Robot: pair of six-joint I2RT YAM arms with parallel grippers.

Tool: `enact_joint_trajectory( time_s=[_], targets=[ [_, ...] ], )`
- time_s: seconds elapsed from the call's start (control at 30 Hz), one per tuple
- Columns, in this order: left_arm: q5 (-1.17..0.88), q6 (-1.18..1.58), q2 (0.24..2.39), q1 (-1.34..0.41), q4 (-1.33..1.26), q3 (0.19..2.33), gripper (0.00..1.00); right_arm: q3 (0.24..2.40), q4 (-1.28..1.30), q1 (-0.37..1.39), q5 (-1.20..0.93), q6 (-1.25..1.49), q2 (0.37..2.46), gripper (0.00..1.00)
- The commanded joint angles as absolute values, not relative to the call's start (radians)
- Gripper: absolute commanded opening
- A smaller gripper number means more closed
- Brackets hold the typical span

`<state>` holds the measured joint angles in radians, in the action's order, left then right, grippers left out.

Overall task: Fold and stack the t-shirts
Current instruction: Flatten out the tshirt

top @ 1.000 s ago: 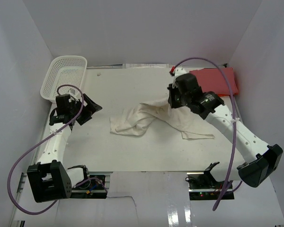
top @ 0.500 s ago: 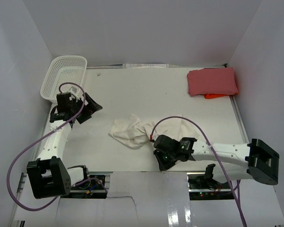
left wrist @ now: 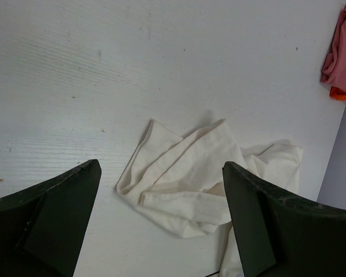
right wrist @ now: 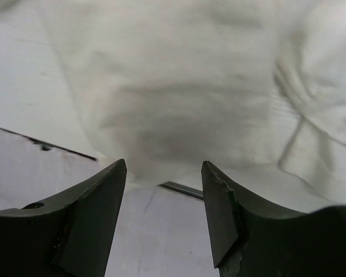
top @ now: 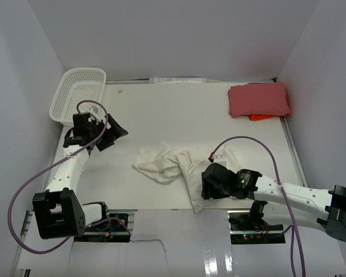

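The cream-white t-shirt [top: 164, 163] lies crumpled on the white table, its near part draped over the front edge. My right gripper [top: 204, 189] hovers low over that near part, open, with nothing between its fingers. In the right wrist view the cloth [right wrist: 184, 86] ends just beyond the right gripper [right wrist: 164, 173]. The red t-shirt [top: 258, 99] lies folded at the back right. My left gripper [top: 113, 134] hangs open above the table's left side, well apart from the cream shirt [left wrist: 190, 167], which shows past the left gripper [left wrist: 160, 164]. The red shirt [left wrist: 343, 52] shows at the edge.
A white mesh basket [top: 78, 95] stands at the back left corner. An orange scrap [top: 259, 117] pokes out from under the red shirt. White walls close in the table on three sides. The table's front edge [right wrist: 63, 151] runs just below the right fingers.
My right arm swept from the back right to the front edge, dragging the cream shirt along, then opened and let it go. The left arm has barely moved.
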<state>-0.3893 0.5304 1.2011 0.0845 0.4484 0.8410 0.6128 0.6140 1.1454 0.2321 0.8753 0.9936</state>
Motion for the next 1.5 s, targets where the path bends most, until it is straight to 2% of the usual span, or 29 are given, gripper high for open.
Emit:
enact_joint_trajectory(
  time_s=[0.0,0.33,0.53,0.87,1.33,1.4,1.47],
  targets=[
    [-0.396,0.512,1.184,0.075,0.453,0.874,0.98,0.554,0.753,1.135,0.33,1.0,0.954,0.61],
    [-0.387,0.505,1.169,0.061,0.456,0.868,0.98,0.48,0.767,1.057,0.35,1.029,0.948,0.57],
    [-0.394,0.503,1.169,0.057,0.456,0.87,0.98,0.528,0.835,1.003,0.361,1.005,1.014,0.54],
    [-0.394,0.5,1.17,0.055,0.457,0.868,0.98,0.495,0.678,0.974,0.248,0.937,1.055,0.52],
    [-0.397,0.5,1.175,0.055,0.456,0.868,0.98,0.509,0.591,0.976,0.189,0.891,1.13,0.43],
    [-0.399,0.499,1.175,0.057,0.456,0.868,0.98,0.499,0.566,0.974,0.183,0.888,1.143,0.33],
    [-0.402,0.495,1.175,0.055,0.457,0.867,0.98,0.489,0.545,0.973,0.172,0.888,1.144,0.17]
  ],
)
